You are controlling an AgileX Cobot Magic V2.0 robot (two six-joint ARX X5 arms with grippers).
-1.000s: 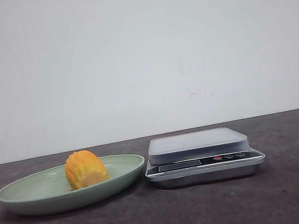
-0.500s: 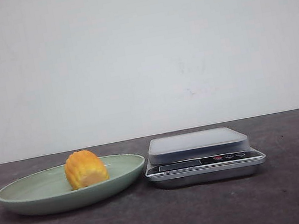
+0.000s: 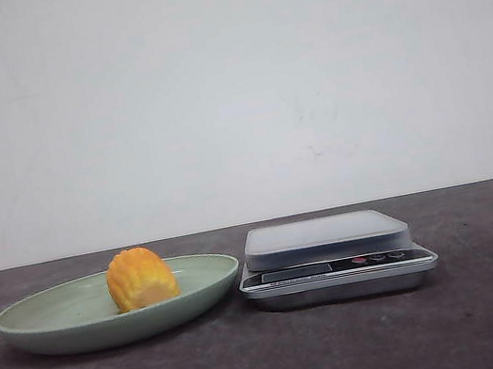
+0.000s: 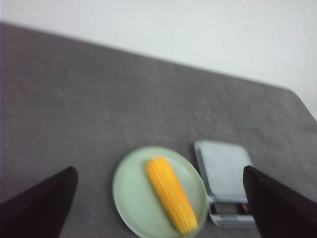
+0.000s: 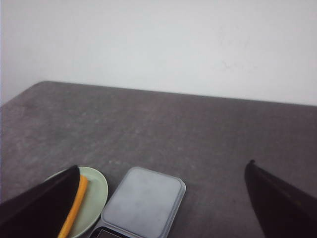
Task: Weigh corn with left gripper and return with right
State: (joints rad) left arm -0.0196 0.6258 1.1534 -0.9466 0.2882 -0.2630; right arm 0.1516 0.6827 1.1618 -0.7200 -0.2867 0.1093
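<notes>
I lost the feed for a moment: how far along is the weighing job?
Nothing looks done yet. The corn lies on the green plate, and the scale platform is bare. In hand: the left gripper is open high above the plate, holding nothing. Left: pick up, weigh, then return with the right gripper, also open.

No legible text; scale [image 3: 337,266] display and panel markings too small.

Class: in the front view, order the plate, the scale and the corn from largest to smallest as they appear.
1. Plate, the widest.
2. Scale, narrower than the plate though a bit taller.
3. Corn, clearly smallest.
All three sit about equally near the camera, so the order looks reliable.
</notes>
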